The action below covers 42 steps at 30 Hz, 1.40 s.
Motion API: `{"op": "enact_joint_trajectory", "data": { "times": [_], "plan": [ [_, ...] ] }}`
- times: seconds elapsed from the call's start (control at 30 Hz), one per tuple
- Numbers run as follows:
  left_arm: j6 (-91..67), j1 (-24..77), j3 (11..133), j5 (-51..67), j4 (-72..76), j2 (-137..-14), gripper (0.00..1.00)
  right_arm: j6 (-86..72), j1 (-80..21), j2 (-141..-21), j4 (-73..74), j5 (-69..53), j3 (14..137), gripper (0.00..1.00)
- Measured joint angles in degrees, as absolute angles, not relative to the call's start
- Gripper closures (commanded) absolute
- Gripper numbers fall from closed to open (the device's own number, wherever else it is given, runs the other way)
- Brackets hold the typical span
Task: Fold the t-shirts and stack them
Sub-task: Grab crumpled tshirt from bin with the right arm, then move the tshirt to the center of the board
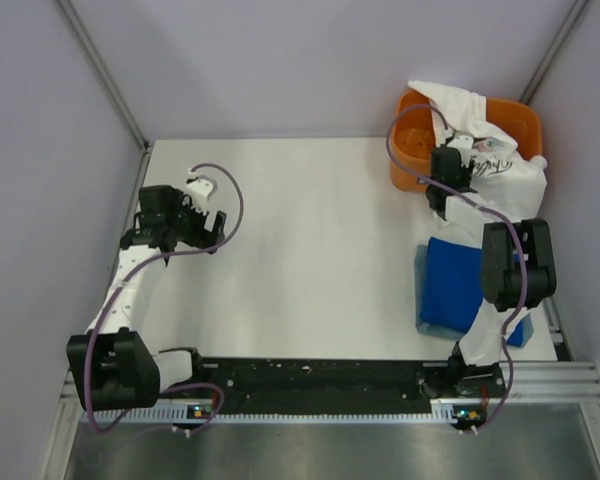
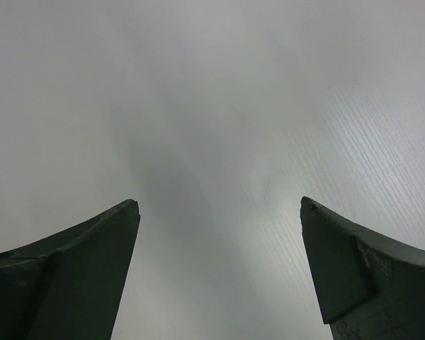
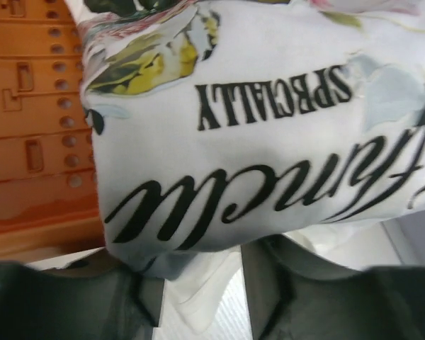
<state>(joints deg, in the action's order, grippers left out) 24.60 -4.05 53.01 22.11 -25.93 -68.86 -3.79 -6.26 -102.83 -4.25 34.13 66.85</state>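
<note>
The white t-shirt (image 1: 495,160) with a floral print and dark lettering hangs half out of the orange basket (image 1: 412,150) at the back right, spilling onto the table. My right gripper (image 1: 450,168) is right against its lower edge. In the right wrist view the printed cloth (image 3: 269,142) drapes over my right gripper (image 3: 202,262), hiding the tips; a white fold sags into the gap between the fingers (image 3: 304,297). The blue t-shirt (image 1: 450,285) lies folded on the table's right side, under the right arm. My left gripper (image 1: 208,225) hovers open and empty over bare table (image 2: 219,205).
The basket's perforated wall (image 3: 35,142) stands close on the left of the right gripper. The white table (image 1: 310,250) spreads between the arms, with grey walls on the left, the back and the right. A black rail runs along the near edge.
</note>
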Motion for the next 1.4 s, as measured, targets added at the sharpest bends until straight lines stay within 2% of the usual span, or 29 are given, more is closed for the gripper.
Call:
{"op": "enact_joint_trajectory", "data": {
  "times": [0.07, 0.27, 0.6, 0.73, 0.93, 1.1, 1.27, 1.4],
  "plan": [
    [24.7, -4.1, 53.0, 22.1, -26.0, -69.3, 0.01, -4.6, -6.2, -102.8, -4.8, 36.7, 66.9, 1.00],
    [25.1, -4.1, 53.0, 22.5, -26.2, -69.8, 0.01, -6.0, -5.2, -99.1, -5.3, 40.4, 64.8, 1.00],
    [25.3, -4.1, 53.0, 23.4, -26.2, -70.0, 0.01, 1.2, -3.2, -69.6, -9.4, 37.1, 63.5, 1.00],
    [25.3, -4.1, 53.0, 23.8, -26.2, -70.0, 0.01, 5.6, -3.2, -65.1, -11.5, 30.9, 72.0, 1.00],
    [25.1, -4.0, 53.0, 22.9, -26.2, -70.0, 0.01, 5.8, -7.2, -76.4, -4.0, 10.4, 106.1, 1.00],
    [23.5, -4.1, 53.0, 18.0, -26.1, -69.6, 0.01, 6.3, -22.7, -87.1, 4.4, -11.9, 128.6, 1.00],
    [22.1, -4.7, 53.0, 12.3, -25.4, -68.6, 0.01, 5.5, -37.4, -90.8, 7.3, -30.5, 128.2, 1.00],
    [21.5, -5.6, 53.0, 6.7, -23.9, -67.9, 0.01, 0.9, -40.1, -91.4, 6.5, -38.2, 122.0, 1.00]
  ]
}}
